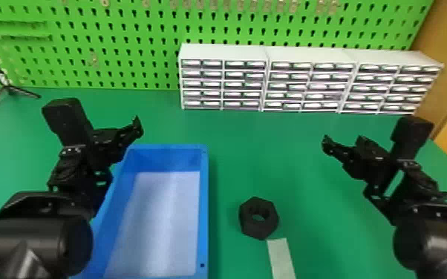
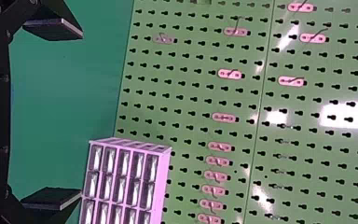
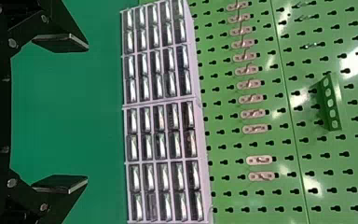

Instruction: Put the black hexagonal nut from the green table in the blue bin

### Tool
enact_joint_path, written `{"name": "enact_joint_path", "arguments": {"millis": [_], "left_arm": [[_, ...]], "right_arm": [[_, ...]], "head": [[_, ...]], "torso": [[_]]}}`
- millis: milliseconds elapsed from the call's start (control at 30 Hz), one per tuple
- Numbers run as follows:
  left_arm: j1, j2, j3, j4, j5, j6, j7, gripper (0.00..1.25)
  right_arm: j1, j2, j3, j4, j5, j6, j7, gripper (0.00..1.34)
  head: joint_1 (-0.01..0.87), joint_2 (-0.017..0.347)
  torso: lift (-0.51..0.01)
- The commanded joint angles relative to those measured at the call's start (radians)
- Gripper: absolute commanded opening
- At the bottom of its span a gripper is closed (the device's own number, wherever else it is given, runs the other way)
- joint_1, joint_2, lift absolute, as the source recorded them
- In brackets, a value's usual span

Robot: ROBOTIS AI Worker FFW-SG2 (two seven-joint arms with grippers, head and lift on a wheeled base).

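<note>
The left claw (image 2: 81, 113) and right claw (image 3: 87, 112) were open. The nut (image 1: 257, 228) lay outside the blue bin (image 1: 203, 207), so picking came first, needing careful lowering.

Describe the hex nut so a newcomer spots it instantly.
On the green table, find the big blue bin. Just to its right sits the nut, near the end of a pale strip. Unlike both neighbours, it's black, six-sided and has a round hole through its middle.
</note>
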Motion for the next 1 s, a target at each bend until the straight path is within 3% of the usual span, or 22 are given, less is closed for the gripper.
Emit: {"name": "enact_joint_path", "arguments": {"millis": [0, 467, 867, 967], "left_arm": [[0.000, 0.000, 0.000, 0.000, 0.001, 0.000, 0.000, 1.15], [0.000, 0.000, 0.002, 0.000, 0.001, 0.000, 0.000, 1.15], [0.003, 0.001, 0.006, 0.000, 0.003, 0.000, 0.000, 1.15], [0.003, 0.001, 0.005, 0.000, 0.005, 0.000, 0.000, 1.15]], "right_arm": [[0.001, 0.000, 0.000, 0.000, -0.002, 0.000, 0.000, 1.06], [0.001, -0.009, 0.000, -0.021, -0.008, 0.052, 0.000, 1.05], [0.005, -0.014, 0.002, -0.123, 0.038, 0.207, -0.004, 1.06], [0.007, -0.014, 0.012, -0.143, 0.034, 0.246, -0.034, 1.05]], "head": [[0.692, 0.008], [0.692, 0.008], [0.692, 0.008], [0.692, 0.008]], "torso": [[-0.097], [-0.097], [-0.097], [-0.097]]}}
